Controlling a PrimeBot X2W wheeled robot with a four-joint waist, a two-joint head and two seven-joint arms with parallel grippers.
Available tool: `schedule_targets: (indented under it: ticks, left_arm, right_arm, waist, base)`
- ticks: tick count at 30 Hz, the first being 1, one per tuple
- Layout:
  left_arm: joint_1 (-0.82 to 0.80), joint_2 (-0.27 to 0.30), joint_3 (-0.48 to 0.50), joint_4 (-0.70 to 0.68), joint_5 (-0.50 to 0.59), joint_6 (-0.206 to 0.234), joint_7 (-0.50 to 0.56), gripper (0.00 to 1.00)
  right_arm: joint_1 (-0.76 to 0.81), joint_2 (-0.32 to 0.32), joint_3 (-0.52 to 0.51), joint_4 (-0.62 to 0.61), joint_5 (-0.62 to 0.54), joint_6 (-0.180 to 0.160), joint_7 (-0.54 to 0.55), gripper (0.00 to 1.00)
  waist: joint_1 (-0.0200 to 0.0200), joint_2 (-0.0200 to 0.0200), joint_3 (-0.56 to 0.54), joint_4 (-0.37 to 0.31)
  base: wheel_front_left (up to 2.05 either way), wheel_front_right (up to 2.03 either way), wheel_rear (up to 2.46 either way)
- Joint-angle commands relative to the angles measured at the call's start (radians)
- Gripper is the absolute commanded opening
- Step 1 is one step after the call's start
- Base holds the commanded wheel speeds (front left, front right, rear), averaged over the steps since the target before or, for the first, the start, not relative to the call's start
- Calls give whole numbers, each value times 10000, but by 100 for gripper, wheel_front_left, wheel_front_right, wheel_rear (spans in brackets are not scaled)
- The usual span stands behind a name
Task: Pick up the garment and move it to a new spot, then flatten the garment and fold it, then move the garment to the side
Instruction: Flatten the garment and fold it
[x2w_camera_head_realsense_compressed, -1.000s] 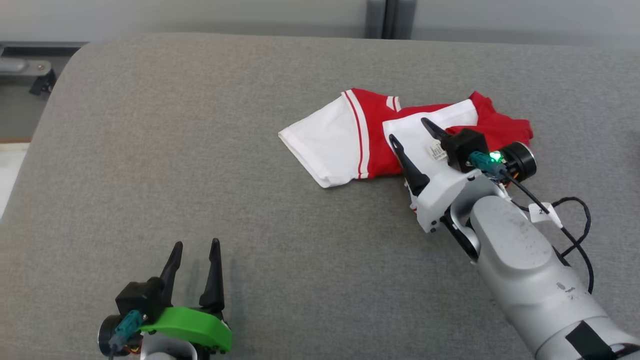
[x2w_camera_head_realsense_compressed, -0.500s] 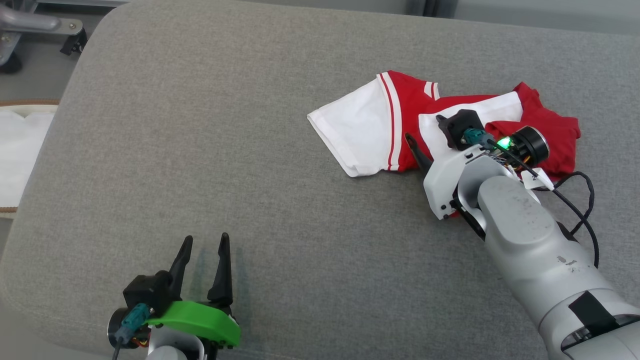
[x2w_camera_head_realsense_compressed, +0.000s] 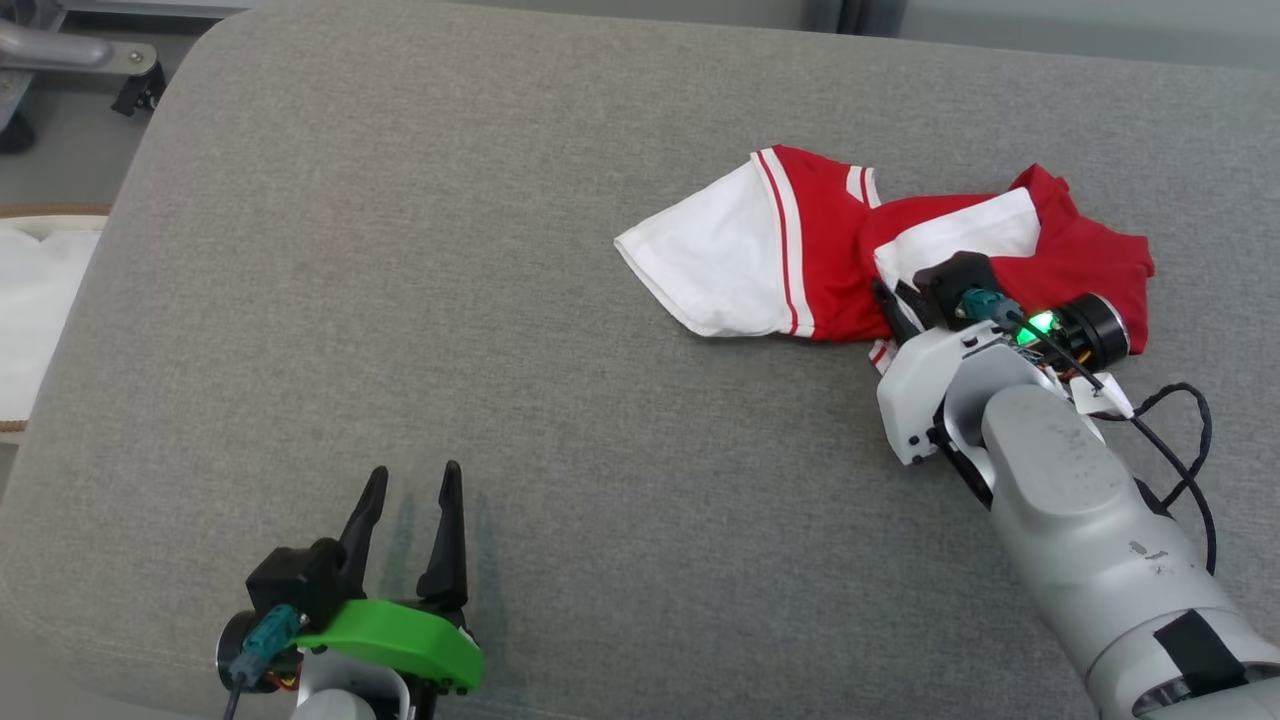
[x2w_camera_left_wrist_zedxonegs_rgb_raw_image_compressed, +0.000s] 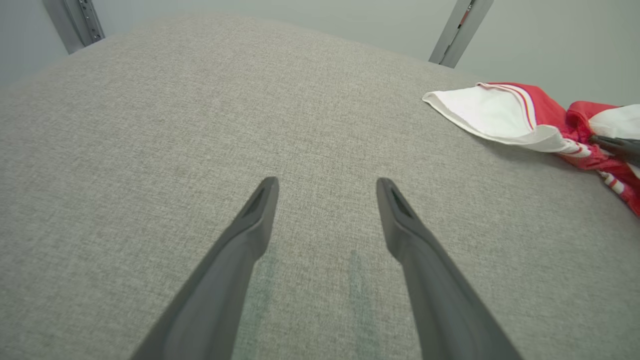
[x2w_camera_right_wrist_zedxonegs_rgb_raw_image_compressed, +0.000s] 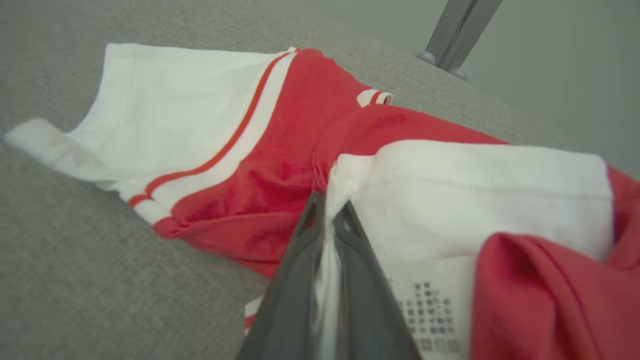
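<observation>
The grey fabric-covered counter (x2w_camera_head_realsense_compressed: 400, 300) carries a crumpled red-and-white garment (x2w_camera_head_realsense_compressed: 820, 270), which lies toward 2 o'clock in the head view with its white sleeve spread out toward 9 o'clock and its red body bunched toward 3 o'clock. At the garment's 6 o'clock edge the right claw (x2w_camera_right_wrist_zedxonegs_rgb_raw_image_compressed: 327, 207) is pressed together, pinching a white fold of the cloth just beside a printed label. The left claw (x2w_camera_head_realsense_compressed: 413, 472) sits at 7 o'clock, well apart from the garment, fingers spread wide over bare counter and gripping nothing.
</observation>
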Motion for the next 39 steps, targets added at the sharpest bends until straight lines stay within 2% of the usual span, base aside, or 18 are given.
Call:
schedule_targets:
  ticks: [1,8,13,21,24,28,30,31,32,33,34,39]
  left_arm:
    - [-47,24,-16,-59,35,-40,-3,100]
    - [105,25,-22,-191,69,-47,-3,100]
    - [239,25,-9,-191,139,-50,-5,100]
    - [338,25,-92,-231,207,-51,-3,100]
    - [416,25,-109,-234,249,-49,-3,100]
    - [518,26,-175,-247,245,-50,-3,100]
    - [514,25,-189,-267,237,-50,-3,100]
    - [514,26,-202,-274,236,-50,-3,100]
    - [508,26,-219,-280,230,-50,-3,100]
    - [498,26,-235,-292,233,-50,-3,100]
    - [487,26,-242,-302,248,-50,-4,100]
    - [489,28,-279,-263,299,-51,-3,100]
  right_arm:
    - [134,-52,-55,-75,131,-15,-160,0]
    - [310,-48,94,-565,1034,-16,-741,0]
    - [250,-40,608,-1338,1751,-16,-855,0]
    - [230,-42,1607,-4232,2963,-16,-867,0]
    - [606,-77,1417,-5142,3232,-16,-865,0]
    - [1435,-59,662,-5478,3019,-16,-866,0]
    - [1964,-55,87,-5319,2707,-16,-867,18]
    - [2244,-55,-223,-5220,2586,-16,-867,22]
    - [2566,-54,-625,-5073,2260,-16,-867,42]
    - [2788,-75,-1002,-4933,2018,-16,-867,78]
    - [3026,-87,-1456,-4793,1804,-16,-867,100]
    - [3834,-147,-3180,-4536,812,-16,-868,100]
  waist:
    - [0,0,-33,-29]
    - [0,0,-309,-170]
    - [0,0,-551,-259]
    - [0,0,-807,-325]
    - [0,0,-905,-403]
    - [0,0,-1028,-568]
    - [0,0,-1060,-658]
    - [0,0,-1071,-700]
    - [0,0,-1078,-745]
    - [0,0,-1077,-783]
    - [0,0,-1071,-839]
    - [0,0,-1131,-1071]
  base:
    - [0,0,0]
    - [0,0,0]
    - [0,0,0]
    - [0,0,0]
    - [0,0,0]
    - [0,0,0]
    - [0,0,0]
    - [0,0,0]
    - [0,0,0]
    - [0,0,0]
    - [0,0,0]
    - [0,0,0]
